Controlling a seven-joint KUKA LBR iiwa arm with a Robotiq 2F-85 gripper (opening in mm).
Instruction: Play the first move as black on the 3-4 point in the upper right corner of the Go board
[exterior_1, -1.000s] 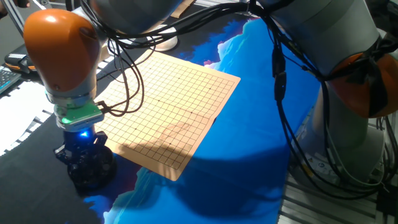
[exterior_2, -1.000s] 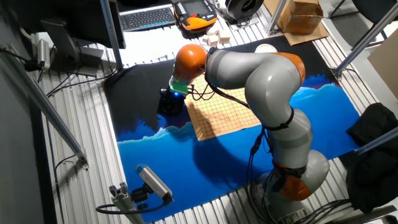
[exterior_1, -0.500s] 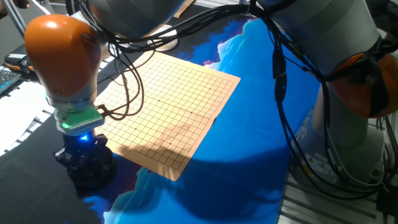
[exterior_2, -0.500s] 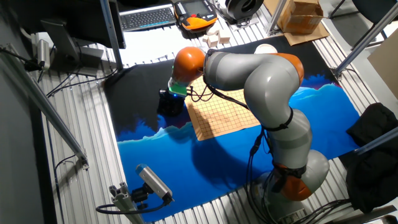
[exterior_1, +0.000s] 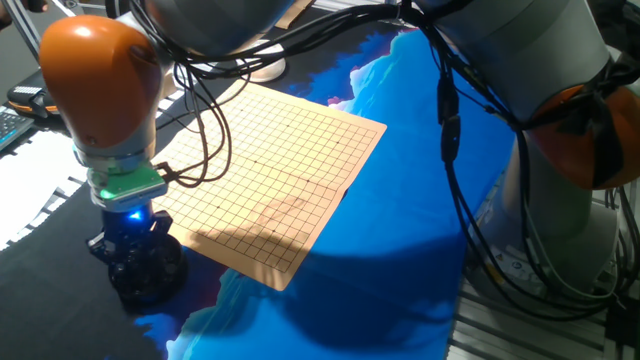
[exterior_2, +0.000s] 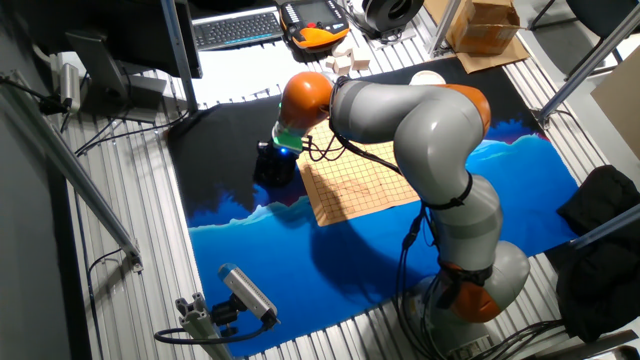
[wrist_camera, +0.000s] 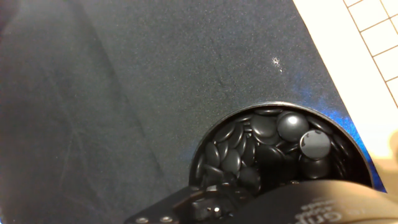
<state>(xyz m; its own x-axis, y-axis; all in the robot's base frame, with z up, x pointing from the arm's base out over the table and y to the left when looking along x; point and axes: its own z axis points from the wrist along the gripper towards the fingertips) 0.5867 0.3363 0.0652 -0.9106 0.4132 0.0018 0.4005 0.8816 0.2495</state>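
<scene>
- Here, in one fixed view, the pincer (exterior_1: 135, 262) hangs low over the bowl (exterior_1: 140, 280) just beside the board's (exterior_1: 270, 165) near corner. The board carries no stone. Its cables (exterior_1: 200, 120) drape across the grid and could, I judge, snag or sweep it on the way to the upper right.
- In the other fixed view, the arm (exterior_2: 400, 110) arches over the board, hiding much of it; a keyboard (exterior_2: 235, 28) lies well apart.
- In the hand view, black stones (wrist_camera: 273, 146) fill the bowl, overlapping. The jaws are hidden, but part open; I cannot tell any hold. Risk: crowded, glossy stones may slip, or two may lift together.
</scene>
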